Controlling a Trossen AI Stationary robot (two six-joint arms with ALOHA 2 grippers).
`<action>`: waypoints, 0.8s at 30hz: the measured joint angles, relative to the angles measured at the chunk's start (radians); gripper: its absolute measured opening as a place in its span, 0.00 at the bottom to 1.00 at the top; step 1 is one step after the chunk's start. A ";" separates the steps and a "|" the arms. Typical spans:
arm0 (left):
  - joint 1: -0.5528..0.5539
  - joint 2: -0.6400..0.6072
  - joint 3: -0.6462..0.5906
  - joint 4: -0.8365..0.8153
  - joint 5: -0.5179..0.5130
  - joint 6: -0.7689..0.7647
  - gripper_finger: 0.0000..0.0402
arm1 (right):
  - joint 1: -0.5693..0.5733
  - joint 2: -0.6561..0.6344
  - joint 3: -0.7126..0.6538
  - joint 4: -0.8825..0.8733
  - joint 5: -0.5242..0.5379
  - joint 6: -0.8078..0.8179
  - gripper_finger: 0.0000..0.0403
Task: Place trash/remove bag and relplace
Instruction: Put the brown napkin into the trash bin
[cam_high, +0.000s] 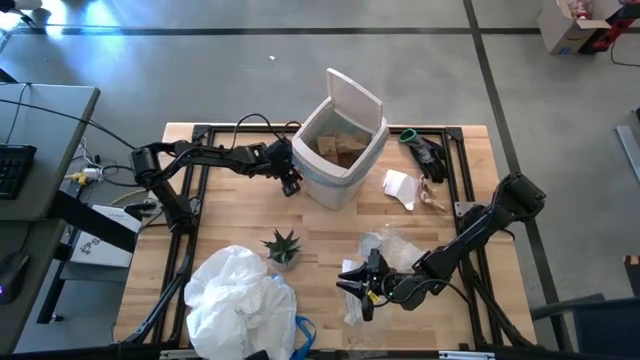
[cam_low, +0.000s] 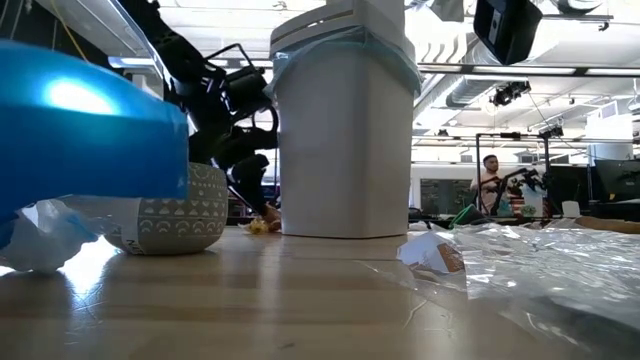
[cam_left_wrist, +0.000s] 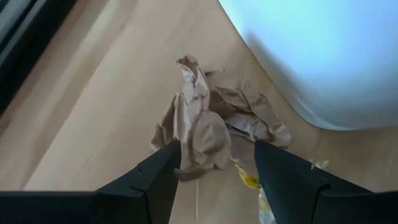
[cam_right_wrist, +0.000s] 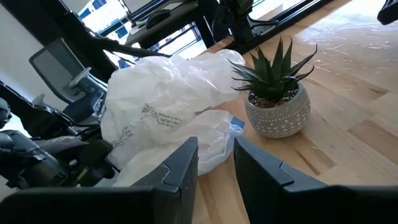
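Observation:
The white bin (cam_high: 340, 155) stands at the table's far middle with its lid up and brown paper trash (cam_high: 338, 146) inside. A light-blue liner bag (cam_low: 345, 48) is folded over its rim. A crumpled brown paper piece (cam_left_wrist: 202, 127) lies on the table against the bin's left wall (cam_left_wrist: 323, 62). My left gripper (cam_left_wrist: 217, 152) is open, with one finger on each side of this piece. Near the front edge my right gripper (cam_right_wrist: 216, 152) hangs open by a narrow gap, with nothing in it. It points at a crumpled whitish plastic bag (cam_high: 240, 300). My left gripper comes slanting down from the table's left, its fingers astride the brown paper's near lobe (cam_left_wrist: 208, 152). One fingertip (cam_left_wrist: 166, 157) stands right at the paper's edge, and I cannot tell whether it touches. The paper lies on the table.
A small potted plant (cam_high: 282, 248) stands between the bin and the whitish bag. Clear plastic wrappers (cam_high: 395, 250) lie by my right gripper, and a white paper scrap (cam_high: 400, 188) lies right of the bin. A dark green object (cam_high: 425, 152) rests at the far right.

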 joint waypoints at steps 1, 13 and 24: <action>0.000 0.000 0.000 0.013 -0.003 0.005 0.45 | 0.000 0.000 0.000 0.000 0.000 0.001 0.22; -0.003 -0.006 0.001 0.015 -0.038 0.096 0.03 | 0.000 0.000 0.000 0.000 0.003 0.017 0.22; -0.025 -0.073 0.015 -0.208 -0.038 0.131 0.00 | 0.001 0.000 0.000 -0.001 0.003 0.017 0.22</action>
